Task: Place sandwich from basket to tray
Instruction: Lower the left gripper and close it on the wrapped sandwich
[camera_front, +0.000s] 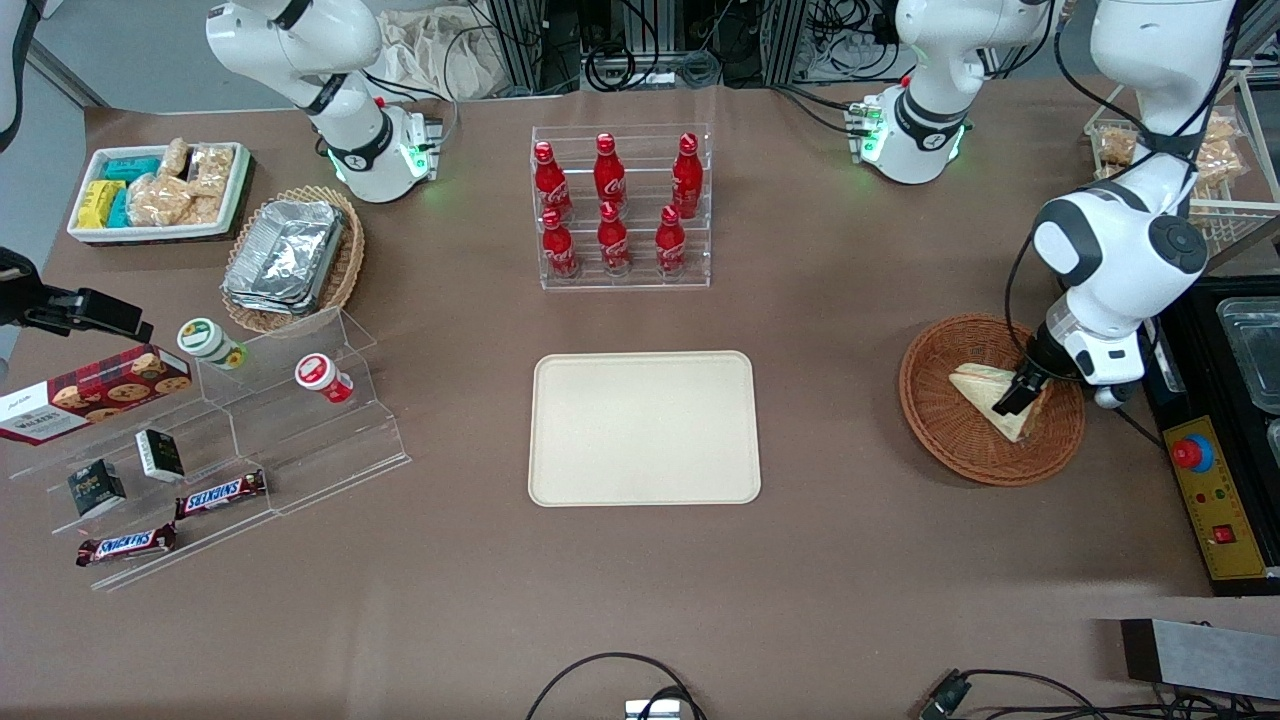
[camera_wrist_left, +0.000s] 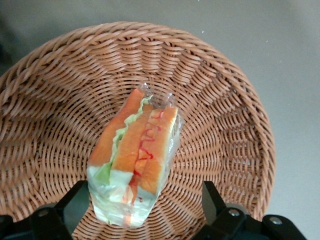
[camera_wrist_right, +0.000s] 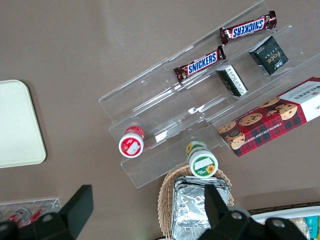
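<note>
The sandwich (camera_front: 983, 390), a wrapped wedge of pale bread with orange-red and green filling, lies in the round reddish-brown wicker basket (camera_front: 940, 432) toward the working arm's end of the table. My left gripper (camera_front: 1016, 394) is above the basket and open. In the left wrist view the sandwich (camera_wrist_left: 137, 160) sits between the two dark fingers (camera_wrist_left: 214, 200), closer to one of them, on the basket's woven floor (camera_wrist_left: 225, 125). The cream-beige tray (camera_front: 645, 428) lies flat at the table's middle with nothing on it; two corners of the tray (camera_wrist_right: 15, 125) show in the right wrist view.
A clear rack of red bottles (camera_front: 622, 205) stands farther from the front camera than the tray. A black control box with a red button (camera_front: 1205, 500) lies beside the basket. A stepped acrylic stand (camera_front: 230, 440), a foil-container basket (camera_front: 290, 258) and a white snack tub (camera_front: 160, 190) sit toward the parked arm's end.
</note>
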